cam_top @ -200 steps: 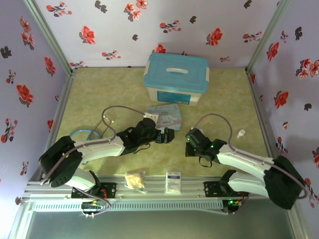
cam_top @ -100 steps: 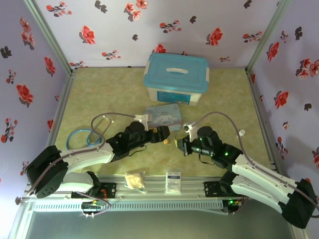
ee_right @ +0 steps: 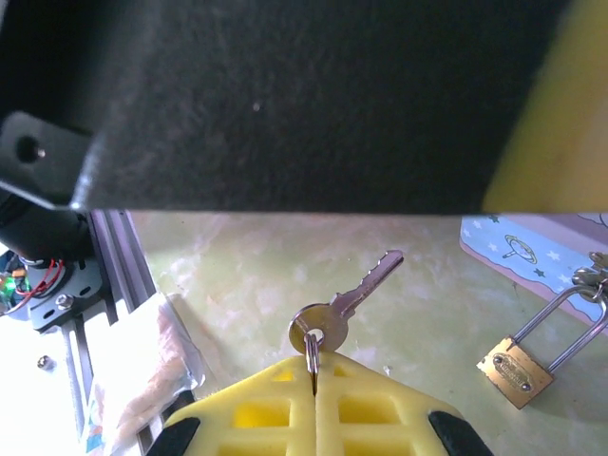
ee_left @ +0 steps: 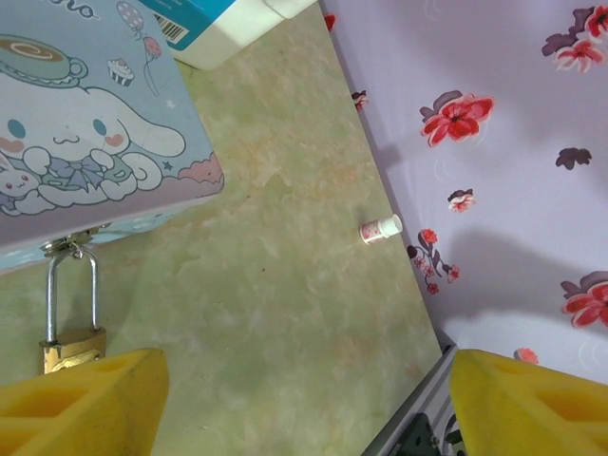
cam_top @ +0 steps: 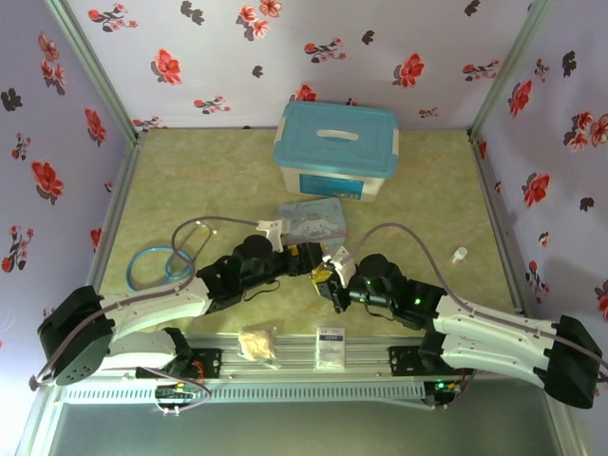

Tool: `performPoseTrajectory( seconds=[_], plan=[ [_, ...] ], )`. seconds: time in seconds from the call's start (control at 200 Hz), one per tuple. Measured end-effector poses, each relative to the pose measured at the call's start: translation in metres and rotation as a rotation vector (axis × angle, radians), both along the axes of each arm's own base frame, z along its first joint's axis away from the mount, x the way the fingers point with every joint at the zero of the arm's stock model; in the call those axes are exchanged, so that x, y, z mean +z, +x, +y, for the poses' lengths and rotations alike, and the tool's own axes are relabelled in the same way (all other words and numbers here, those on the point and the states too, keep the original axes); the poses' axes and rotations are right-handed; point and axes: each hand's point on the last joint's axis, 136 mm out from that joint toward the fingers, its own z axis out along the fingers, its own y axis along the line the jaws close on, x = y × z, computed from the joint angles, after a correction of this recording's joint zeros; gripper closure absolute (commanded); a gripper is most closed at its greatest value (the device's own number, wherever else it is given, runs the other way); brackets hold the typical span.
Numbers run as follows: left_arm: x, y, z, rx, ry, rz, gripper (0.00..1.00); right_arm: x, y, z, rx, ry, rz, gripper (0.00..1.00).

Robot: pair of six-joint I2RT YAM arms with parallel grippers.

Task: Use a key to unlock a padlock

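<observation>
"How far had you got?"

"Not far. The padlock (ee_left: 71,347) was still shut, its thin loop hooked through the catch of the cartoon tin (ee_left: 85,123). My right gripper (ee_right: 313,380) was squeezed tight on the ring of the key (ee_right: 356,294). The key stuck out in front, near the lock but not touching it."

"And your other one?"

"My left gripper (ee_left: 304,404) was wide open and held nothing. The lock lay right by one of its yellow fingers (ee_left: 81,399). I think I had to grab the lock, then push the key in and turn."

"Anything in the way?"

"A big dark shape (ee_right: 285,95) hung just over the key. My left arm, I guess. A little white bottle (ee_left: 380,229) sat well off to the side. A blue box (cam_top: 335,150) stood behind the tin."
</observation>
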Motion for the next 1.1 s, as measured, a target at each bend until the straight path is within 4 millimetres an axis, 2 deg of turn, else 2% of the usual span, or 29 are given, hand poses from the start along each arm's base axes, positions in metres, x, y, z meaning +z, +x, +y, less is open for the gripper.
performPoseTrajectory(
  seconds=[0.16, 0.3, 0.37, 0.48, 0.615, 0.765, 0.805, 0.9, 0.99, 1.1],
  plan=[
    [-0.008, -0.003, 0.004, -0.004, 0.037, 0.012, 0.52, 0.001, 0.004, -0.001, -0.022, -0.013, -0.033, 1.00],
    [-0.015, -0.006, 0.004, -0.022, 0.057, 0.029, 0.62, 0.004, 0.011, 0.000, -0.047, -0.030, -0.060, 1.00],
    [-0.017, -0.007, 0.004, -0.029, 0.063, 0.032, 0.69, 0.006, 0.011, 0.002, -0.049, -0.041, -0.079, 1.00],
    [-0.020, -0.008, 0.003, -0.036, 0.071, 0.035, 0.75, 0.002, 0.009, 0.002, -0.047, -0.068, -0.099, 1.00],
    [-0.023, -0.008, 0.001, -0.039, 0.074, 0.047, 1.00, -0.006, 0.012, 0.001, -0.060, -0.106, -0.103, 1.00],
    [-0.023, -0.009, -0.001, -0.048, 0.066, 0.046, 1.00, -0.012, 0.014, 0.000, -0.072, -0.133, -0.103, 1.00],
    [-0.023, -0.009, -0.001, -0.048, 0.065, 0.046, 1.00, -0.012, 0.014, -0.001, -0.074, -0.136, -0.103, 0.92],
    [-0.020, -0.008, -0.002, -0.048, 0.054, 0.038, 1.00, -0.010, 0.016, -0.001, -0.087, -0.133, -0.109, 0.65],
    [-0.022, -0.008, 0.002, -0.042, 0.030, 0.023, 1.00, -0.004, 0.020, -0.003, -0.120, -0.108, -0.107, 0.33],
    [-0.027, -0.007, 0.017, -0.021, 0.000, -0.010, 1.00, 0.015, 0.023, -0.006, -0.159, 0.000, -0.092, 0.14]
  ],
)
